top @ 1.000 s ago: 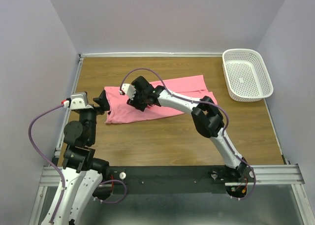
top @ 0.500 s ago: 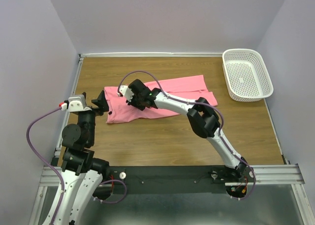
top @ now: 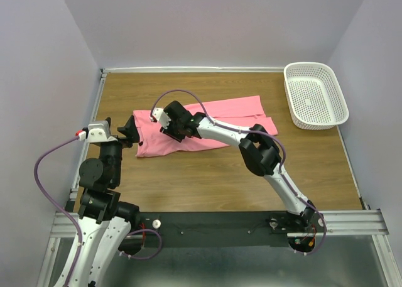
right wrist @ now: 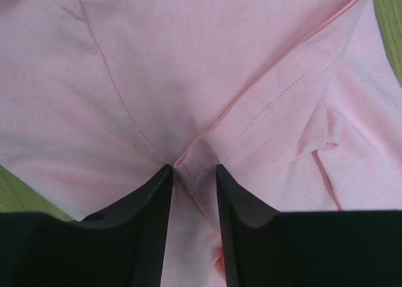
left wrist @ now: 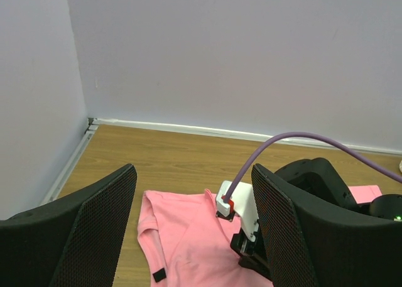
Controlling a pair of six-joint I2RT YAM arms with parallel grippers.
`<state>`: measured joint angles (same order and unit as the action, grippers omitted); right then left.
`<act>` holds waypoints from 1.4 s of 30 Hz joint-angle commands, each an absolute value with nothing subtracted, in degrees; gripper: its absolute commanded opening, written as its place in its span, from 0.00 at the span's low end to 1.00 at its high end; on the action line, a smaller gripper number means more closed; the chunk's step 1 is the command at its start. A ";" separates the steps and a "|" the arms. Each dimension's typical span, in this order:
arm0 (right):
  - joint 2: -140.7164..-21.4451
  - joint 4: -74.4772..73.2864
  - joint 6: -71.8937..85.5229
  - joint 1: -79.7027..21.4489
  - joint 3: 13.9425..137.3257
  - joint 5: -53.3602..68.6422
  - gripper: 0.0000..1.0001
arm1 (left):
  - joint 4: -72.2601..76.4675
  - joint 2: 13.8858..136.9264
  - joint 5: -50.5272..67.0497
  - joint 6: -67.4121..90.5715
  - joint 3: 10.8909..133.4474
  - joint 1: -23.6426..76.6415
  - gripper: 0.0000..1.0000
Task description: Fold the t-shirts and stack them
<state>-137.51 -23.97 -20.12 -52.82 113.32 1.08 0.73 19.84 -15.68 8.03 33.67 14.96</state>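
Lower left in the top view, the left arm (top: pixel 103 164) hangs at the shirt's neck end with its jaws spread wide and empty, probably placed to take that edge. The salmon t-shirt (top: pixel 235 106) lies partly folded across the middle of the surface (top: pixel 188 180). The right arm (top: pixel 223 130) reaches over it, jaws narrowly parted astride a raised seam fold (right wrist: pixel 207 133), presumably to lift a layer; whether they grip it I cannot tell. The basket (top: pixel 306 64) sits well apart, upper right.
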 commanded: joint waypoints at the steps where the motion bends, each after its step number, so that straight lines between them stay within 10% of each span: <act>1: -134.83 -23.12 -18.63 -53.17 113.99 3.16 0.40 | 1.32 19.51 -14.24 8.70 33.75 14.59 0.82; 22: -133.77 -23.12 -18.63 -53.09 115.14 1.58 0.02 | 1.58 20.30 -13.36 8.61 33.66 14.59 0.82; 42: -133.15 -23.20 -17.67 -51.94 114.70 3.78 0.10 | 1.67 20.30 -13.09 8.26 33.57 14.68 0.82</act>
